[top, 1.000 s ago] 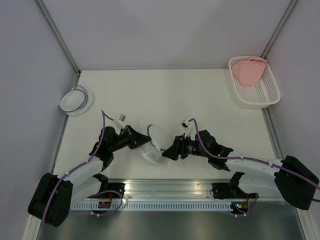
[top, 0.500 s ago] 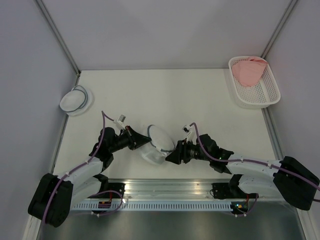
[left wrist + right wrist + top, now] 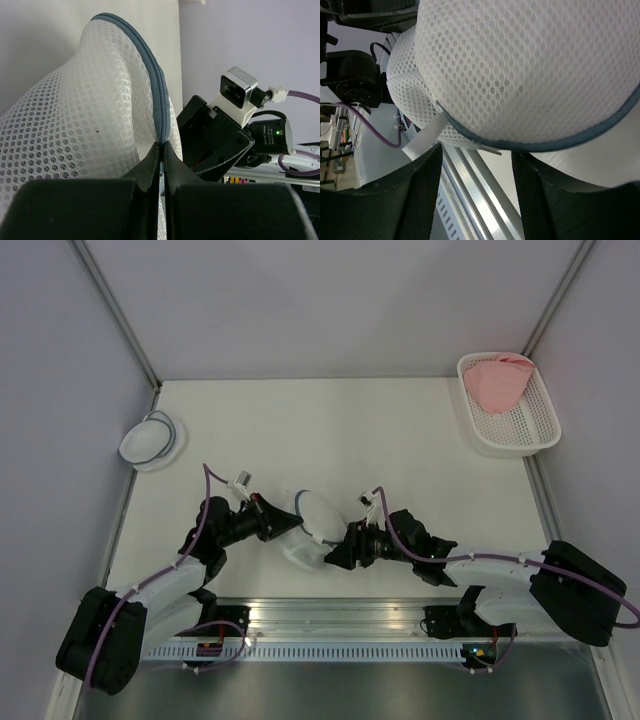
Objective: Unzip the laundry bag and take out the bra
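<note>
I see the laundry bag at the table's 6 o'clock edge, between both arms. My left gripper is pinched tight on its grey-blue zipper rim. My right gripper, at the bag's 4 o'clock, has its fingers apart.

White table; pale lilac walls around it.
</note>
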Robot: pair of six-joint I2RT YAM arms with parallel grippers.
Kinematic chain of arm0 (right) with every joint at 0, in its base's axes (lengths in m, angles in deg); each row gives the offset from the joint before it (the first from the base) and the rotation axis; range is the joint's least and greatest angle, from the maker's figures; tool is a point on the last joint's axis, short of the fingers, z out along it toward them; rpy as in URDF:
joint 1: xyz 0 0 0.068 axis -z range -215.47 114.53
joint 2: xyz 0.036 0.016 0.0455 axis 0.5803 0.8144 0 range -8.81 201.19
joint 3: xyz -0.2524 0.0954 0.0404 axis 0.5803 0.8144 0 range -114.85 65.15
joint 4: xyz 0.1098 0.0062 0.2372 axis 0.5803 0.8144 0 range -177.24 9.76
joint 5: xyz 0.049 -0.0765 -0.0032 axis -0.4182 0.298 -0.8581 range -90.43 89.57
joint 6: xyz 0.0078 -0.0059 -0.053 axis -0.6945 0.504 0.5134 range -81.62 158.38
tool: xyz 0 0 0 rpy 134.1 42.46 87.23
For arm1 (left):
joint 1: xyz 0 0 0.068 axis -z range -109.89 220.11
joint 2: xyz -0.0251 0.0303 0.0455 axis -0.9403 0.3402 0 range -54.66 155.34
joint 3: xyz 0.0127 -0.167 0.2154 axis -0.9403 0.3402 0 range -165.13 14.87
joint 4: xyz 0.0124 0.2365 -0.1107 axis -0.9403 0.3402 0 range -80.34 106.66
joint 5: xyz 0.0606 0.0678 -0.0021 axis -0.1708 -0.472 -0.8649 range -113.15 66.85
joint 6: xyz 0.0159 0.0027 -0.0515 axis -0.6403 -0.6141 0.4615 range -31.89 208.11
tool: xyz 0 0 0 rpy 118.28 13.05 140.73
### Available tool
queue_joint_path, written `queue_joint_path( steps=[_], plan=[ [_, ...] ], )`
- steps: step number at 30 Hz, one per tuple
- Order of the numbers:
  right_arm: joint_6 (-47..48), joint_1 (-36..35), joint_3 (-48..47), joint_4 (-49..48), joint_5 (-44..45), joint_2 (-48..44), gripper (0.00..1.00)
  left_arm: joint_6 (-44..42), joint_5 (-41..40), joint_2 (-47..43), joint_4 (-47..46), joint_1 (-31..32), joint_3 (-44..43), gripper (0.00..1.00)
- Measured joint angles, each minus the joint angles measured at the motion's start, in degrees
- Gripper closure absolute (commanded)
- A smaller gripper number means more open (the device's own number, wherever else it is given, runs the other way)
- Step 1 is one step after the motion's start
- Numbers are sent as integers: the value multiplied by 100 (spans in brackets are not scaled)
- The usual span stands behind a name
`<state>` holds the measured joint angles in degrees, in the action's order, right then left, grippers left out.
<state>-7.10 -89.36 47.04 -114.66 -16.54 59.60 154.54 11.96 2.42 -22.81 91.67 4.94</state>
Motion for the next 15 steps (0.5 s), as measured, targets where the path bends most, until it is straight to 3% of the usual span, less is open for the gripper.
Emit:
queue_joint_path(
  steps=[3,11,15],
  plan=[
    [-76,0,-72,-328,-9,273,40,20,0,-50,-48,-2,50,98],
    [-319,0,-83,-841,-35,514,63,28,-2,-214,-66,-31,107,98],
    [-282,0,-83,-667,116,267,87,31,-2,-240,-66,-33,136,98]
  ],
)
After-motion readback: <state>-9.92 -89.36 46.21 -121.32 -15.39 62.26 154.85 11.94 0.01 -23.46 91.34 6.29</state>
